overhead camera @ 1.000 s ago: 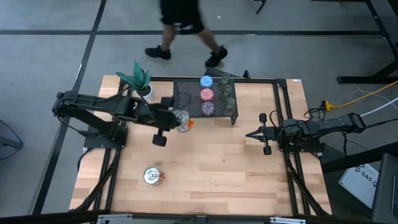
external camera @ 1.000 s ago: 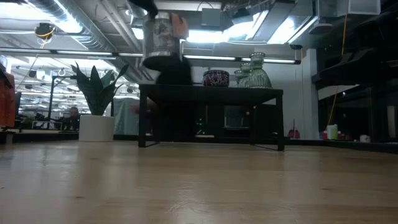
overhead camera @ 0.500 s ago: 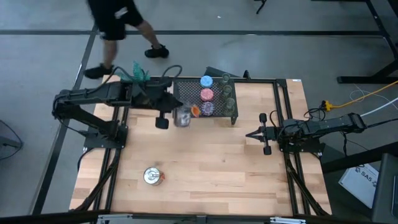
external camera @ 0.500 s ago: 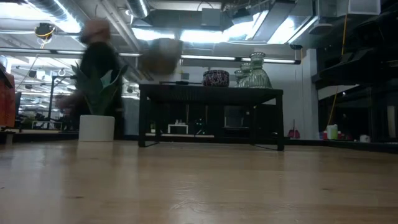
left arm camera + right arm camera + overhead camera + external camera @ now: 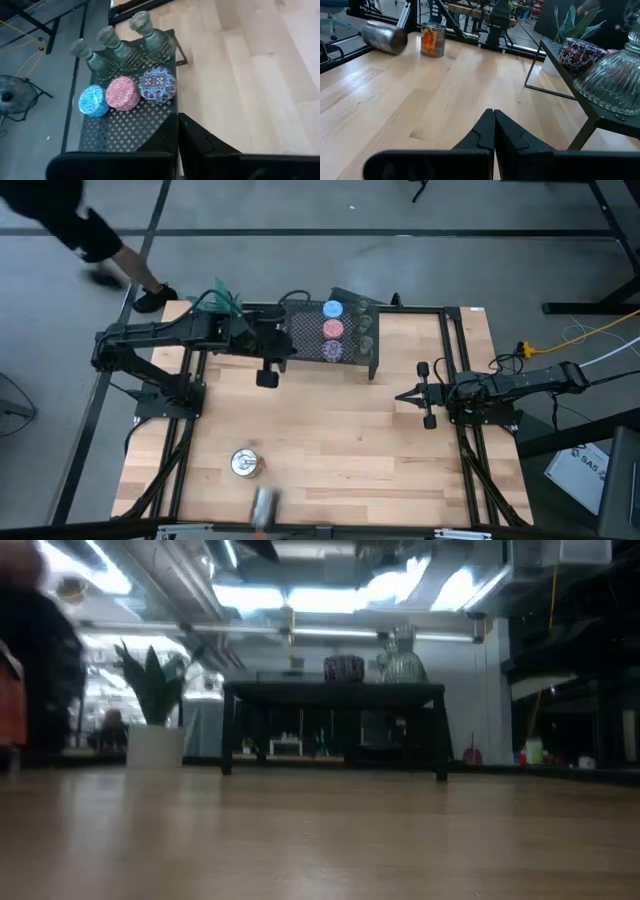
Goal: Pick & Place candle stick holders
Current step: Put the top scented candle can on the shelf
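The left gripper point(image 5: 178, 116) hangs with its fingers pressed together and empty at the near edge of the black mesh rack point(image 5: 125, 131), which stands at the bench's far edge carrying the blue holder point(image 5: 93, 100), pink holder point(image 5: 122, 93), purple holder point(image 5: 157, 85) and three green holders point(image 5: 117, 50). The right gripper point(image 5: 400, 396) waits, likewise closed on nothing, near the right edge. One silvery holder point(image 5: 243, 463) stands upright near the front-left corner and the other silvery holder point(image 5: 262, 502) shows blurred on its side at the front edge, so I would open wide, come down square over the upright one first and grip below its rim; no writing is legible on any of them.
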`<state>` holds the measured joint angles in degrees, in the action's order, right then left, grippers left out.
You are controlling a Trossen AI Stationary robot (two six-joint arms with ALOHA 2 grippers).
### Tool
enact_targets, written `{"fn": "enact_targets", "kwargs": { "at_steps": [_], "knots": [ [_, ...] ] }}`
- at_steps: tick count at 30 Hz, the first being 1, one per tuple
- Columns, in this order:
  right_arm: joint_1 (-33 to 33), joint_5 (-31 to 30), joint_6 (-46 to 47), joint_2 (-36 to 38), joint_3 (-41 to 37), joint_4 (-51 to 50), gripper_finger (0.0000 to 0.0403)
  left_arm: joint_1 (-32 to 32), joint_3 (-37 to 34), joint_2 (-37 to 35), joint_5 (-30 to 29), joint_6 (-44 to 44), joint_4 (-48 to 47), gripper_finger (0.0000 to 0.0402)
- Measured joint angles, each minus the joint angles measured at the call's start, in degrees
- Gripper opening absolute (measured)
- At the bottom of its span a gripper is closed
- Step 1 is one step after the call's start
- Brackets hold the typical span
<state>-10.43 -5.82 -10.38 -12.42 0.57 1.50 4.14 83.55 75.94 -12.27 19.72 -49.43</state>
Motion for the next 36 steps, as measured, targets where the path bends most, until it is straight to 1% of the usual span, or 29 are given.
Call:
{"fn": "enact_targets", "kwargs": {
  "at_steps": [7,10,13,16,19,22,25,31,36],
  "knots": [
    [0.0,0.0,0.01,-0.01,-0.02,0.0,0.0003,-1.88,0.0,-0.15,0.02,-1.15,0.96,0.0001],
    [0.0,0.0,0.0,-0.01,-0.02,0.0,0.0003,-2.56,0.0,-0.17,0.02,-3.93,0.96,0.0001],
    [-0.01,0.0,0.01,-0.01,-0.02,0.02,0.0003,-3.43,0.0,-0.63,0.34,-7.57,-2.71,0.0002],
    [-0.01,0.0,0.01,-0.01,-0.02,0.0,0.0003,-4.39,-0.02,-0.56,2.17,-11.44,-6.9,0.0006],
    [0.0,0.0,0.01,-0.01,-0.02,0.01,0.0003,-6.68,-0.02,-0.34,4.81,-14.35,-8.69,0.0019],
    [0.01,0.0,0.01,-0.01,-0.01,0.0,0.0003,-11.38,-0.04,-0.13,6.66,-17.9,-9.15,0.004],
    [0.01,0.0,0.01,-0.01,-0.02,0.0,0.0003,-17.68,-0.03,-0.21,6.25,-22.25,-11.07,0.0066],
    [0.0,0.01,0.01,-0.01,-0.02,0.0,0.0003,-32.34,-0.02,0.46,1.03,-35.48,-13.82,0.0125],
    [0.01,0.0,0.01,-0.01,-0.02,0.0,0.0003,-44.54,-0.02,3.29,-3.04,-46.99,-14.02,0.0169]
  ]
}}
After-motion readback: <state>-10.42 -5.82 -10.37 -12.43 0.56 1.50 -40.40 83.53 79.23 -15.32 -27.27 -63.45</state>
